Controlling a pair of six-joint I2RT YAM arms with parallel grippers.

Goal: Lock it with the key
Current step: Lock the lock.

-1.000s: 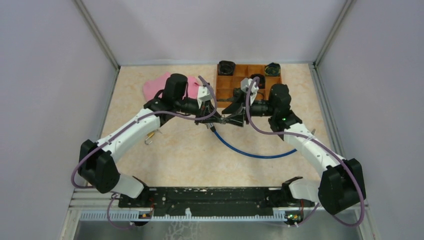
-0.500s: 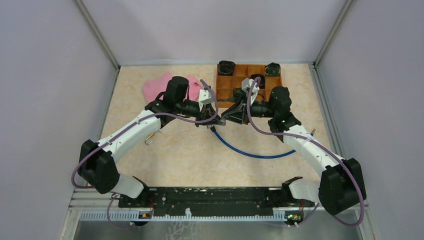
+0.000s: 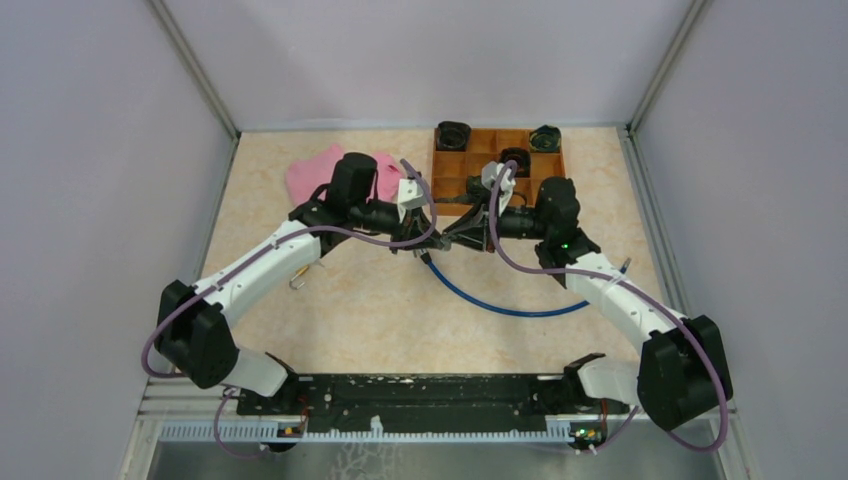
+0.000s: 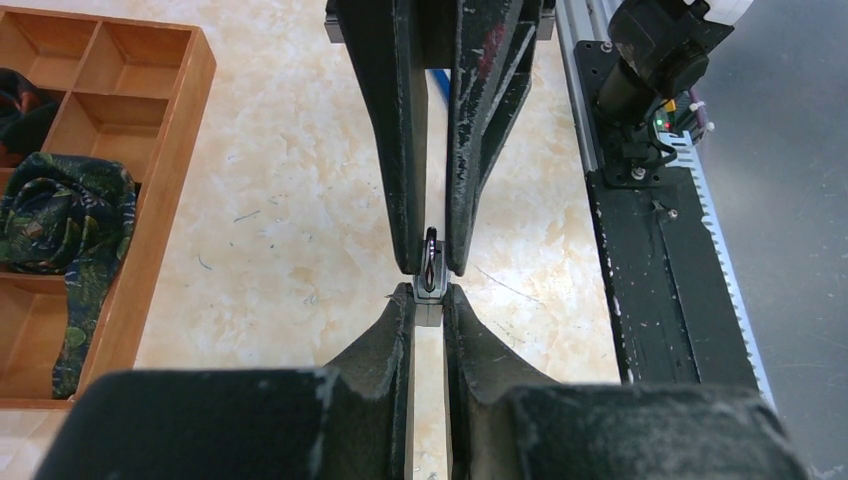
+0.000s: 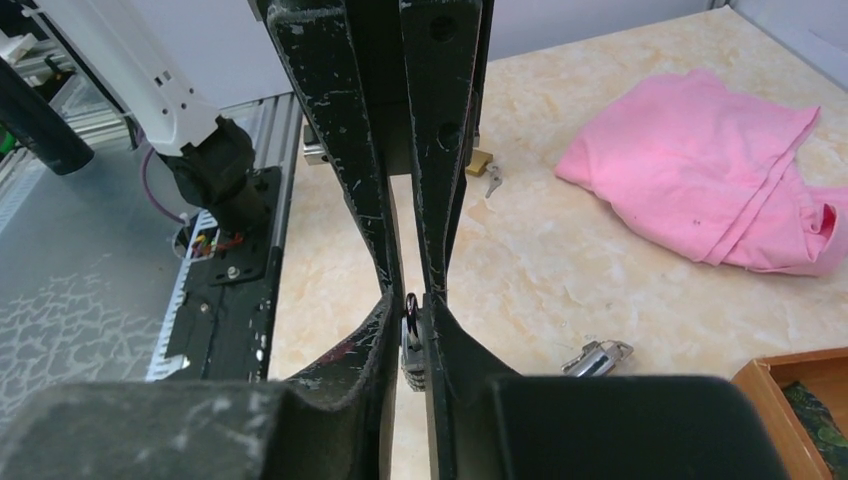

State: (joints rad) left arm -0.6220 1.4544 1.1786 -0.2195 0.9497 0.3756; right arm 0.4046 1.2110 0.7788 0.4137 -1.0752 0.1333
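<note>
Small silver lock with the key in it is held above the mid-counter (image 3: 360, 310). Left fingers (image 4: 390, 340) are clamped nearly shut on it; right fingers (image 5: 458, 350) are likewise closed on the key, tip to tip. Brass padlock (image 5: 481, 160) is seen lying on the counter, near left, well apart.

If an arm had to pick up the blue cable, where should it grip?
Likely the blue cable at the middle of its curve, coming straight down with the jaws across it: it lies flat on the table there, thin, with bare tabletop on both sides.
</note>
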